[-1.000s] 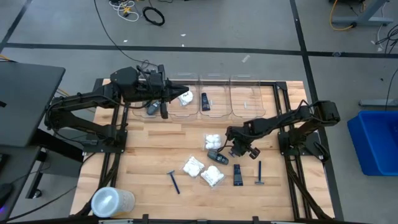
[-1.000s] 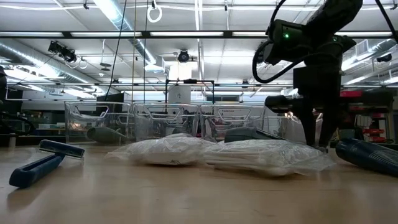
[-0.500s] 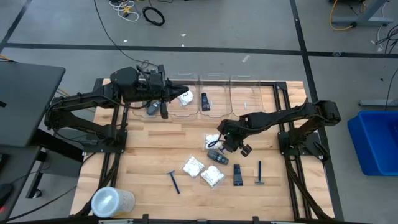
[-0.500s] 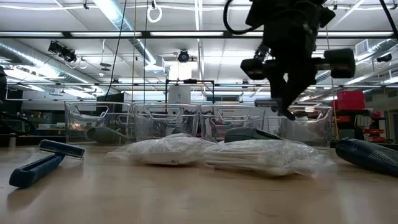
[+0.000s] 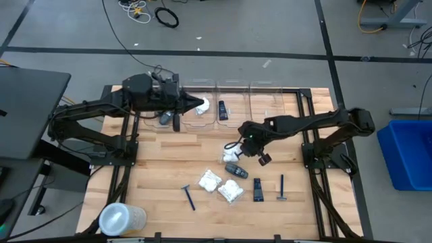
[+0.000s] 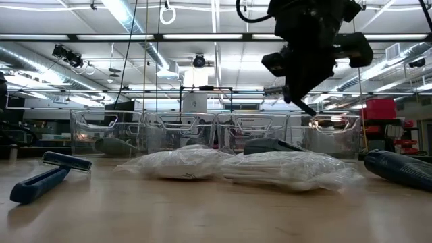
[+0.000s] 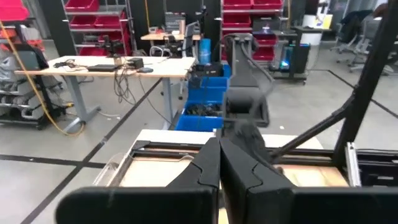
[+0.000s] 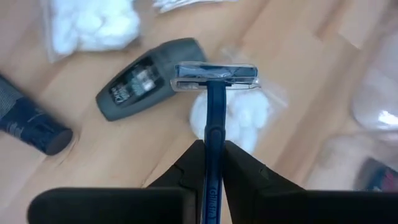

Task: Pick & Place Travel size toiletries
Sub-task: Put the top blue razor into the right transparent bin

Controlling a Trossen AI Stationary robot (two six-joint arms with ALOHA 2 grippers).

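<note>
Three razors [image 5: 189, 196], four packets [image 5: 209, 179], two tubes [image 5: 257, 189], two cases [image 5: 236, 170].

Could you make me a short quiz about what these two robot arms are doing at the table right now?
1. True or false: the right gripper holds a blue razor.
2. The left gripper is: A) over the clear bins at the table's far edge, B) beside the round container, C) over the two white packets at the near side.
3. How many blue razors lie on the table in the high view?

Key: 1 true; 2 A; 3 two.
</note>
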